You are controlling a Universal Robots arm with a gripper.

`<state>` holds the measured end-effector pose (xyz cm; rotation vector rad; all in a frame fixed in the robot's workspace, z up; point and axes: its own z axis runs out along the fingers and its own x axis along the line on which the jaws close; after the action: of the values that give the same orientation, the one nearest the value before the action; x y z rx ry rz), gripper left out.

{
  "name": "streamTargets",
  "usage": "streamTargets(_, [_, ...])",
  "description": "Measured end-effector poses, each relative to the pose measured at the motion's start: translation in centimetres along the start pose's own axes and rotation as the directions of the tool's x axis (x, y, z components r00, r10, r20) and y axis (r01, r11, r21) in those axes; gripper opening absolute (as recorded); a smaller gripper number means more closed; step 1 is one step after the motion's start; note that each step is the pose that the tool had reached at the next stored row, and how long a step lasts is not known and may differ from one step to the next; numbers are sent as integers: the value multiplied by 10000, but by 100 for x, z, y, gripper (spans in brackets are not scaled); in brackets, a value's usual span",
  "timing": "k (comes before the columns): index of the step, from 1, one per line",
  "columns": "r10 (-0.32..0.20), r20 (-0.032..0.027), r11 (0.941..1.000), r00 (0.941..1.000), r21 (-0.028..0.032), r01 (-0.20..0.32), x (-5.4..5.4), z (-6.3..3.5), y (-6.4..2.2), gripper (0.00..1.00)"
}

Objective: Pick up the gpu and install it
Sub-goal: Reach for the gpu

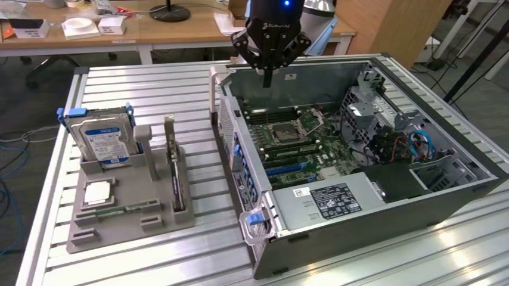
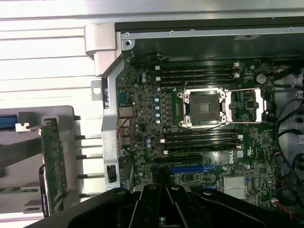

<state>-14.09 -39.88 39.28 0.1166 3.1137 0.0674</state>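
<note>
The gpu point(image 1: 173, 173) stands on edge in a slot of the grey holder point(image 1: 127, 223) on the table, at the exterior view's left. Its green board edge, the gpu point(image 2: 52, 164), also shows in the wrist view. My gripper point(image 1: 267, 76) hangs shut and holding nothing over the far end of the open computer case point(image 1: 350, 238), well away from the gpu. The black fingers point(image 2: 156, 199) press together above the motherboard point(image 2: 142, 109), near its memory slots point(image 2: 190, 168).
In the holder also sit a silver hard drive point(image 1: 99, 140), a processor chip point(image 1: 97, 192) and a memory stick point(image 1: 119, 210). Inside the case are the CPU socket point(image 1: 285, 132), a drive cage point(image 1: 374, 113) and cables point(image 1: 406, 146). Desks stand behind the slatted table point(image 1: 159, 89).
</note>
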Motion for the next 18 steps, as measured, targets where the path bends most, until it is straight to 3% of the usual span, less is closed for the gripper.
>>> streamTargets(2, [-2, 0, 10000, 10000, 4, 2, 2, 0, 0, 11])
streamTargets(4, [-2, 5, 10000, 10000, 70, 2, 7, 0, -1, 11])
streamTargets(18, [-4, 6, 10000, 10000, 90, 4, 18, -1, -1, 11])
